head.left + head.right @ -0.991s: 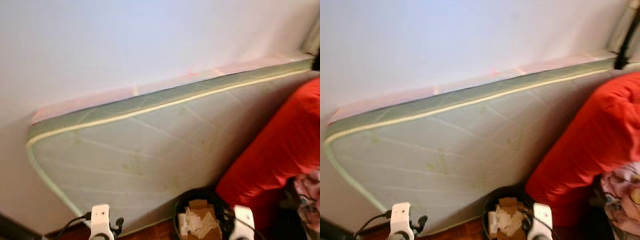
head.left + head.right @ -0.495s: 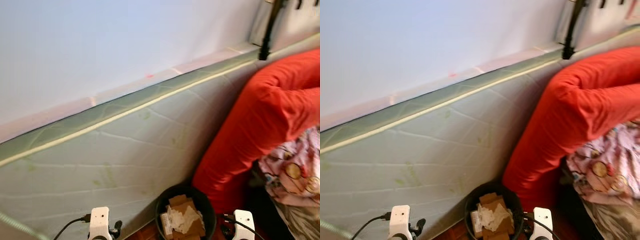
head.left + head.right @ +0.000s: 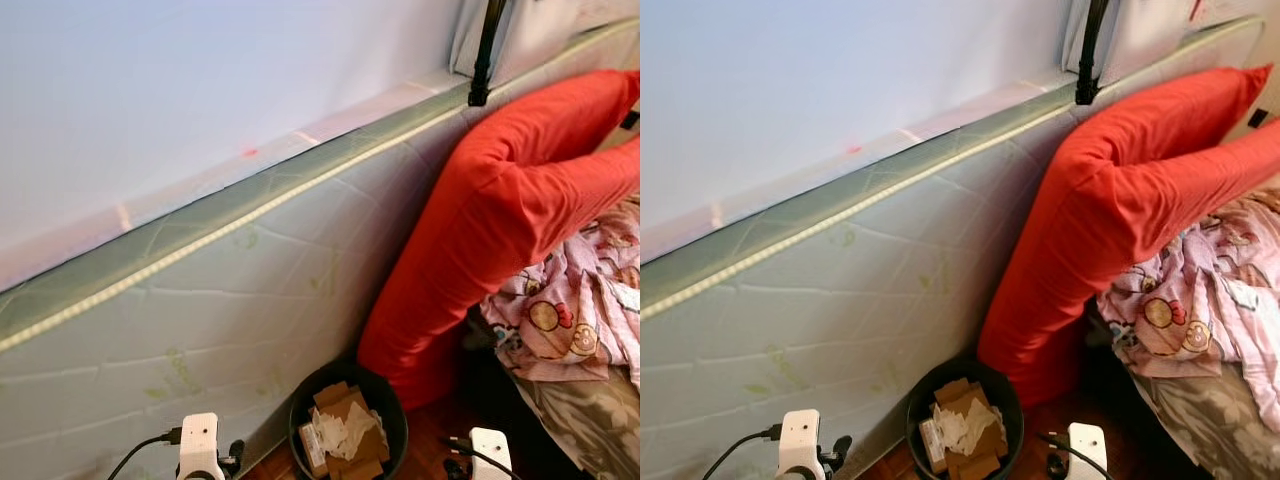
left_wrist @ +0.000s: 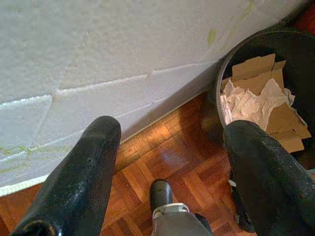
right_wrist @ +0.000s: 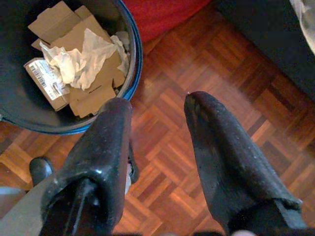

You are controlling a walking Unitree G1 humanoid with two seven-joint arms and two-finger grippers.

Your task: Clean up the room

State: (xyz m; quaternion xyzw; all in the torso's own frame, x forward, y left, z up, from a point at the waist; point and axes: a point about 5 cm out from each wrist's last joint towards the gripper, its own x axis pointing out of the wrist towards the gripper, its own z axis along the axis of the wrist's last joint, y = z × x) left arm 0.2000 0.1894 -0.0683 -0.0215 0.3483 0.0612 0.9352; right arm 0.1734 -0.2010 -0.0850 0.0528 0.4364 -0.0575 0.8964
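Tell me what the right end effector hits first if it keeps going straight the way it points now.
Most likely the bare parquet floor. The right end effector points down, fingers open and empty, over wood just beside the black waste bin, not over it. Depth is hard to judge, but nothing lies between.

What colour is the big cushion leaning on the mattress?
Red cushion, clearest in the right eye view.

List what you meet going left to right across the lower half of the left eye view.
mattress standing on edge against the wall → black bin of cardboard and crumpled paper → red cushion leaning on the mattress → pink patterned bedding
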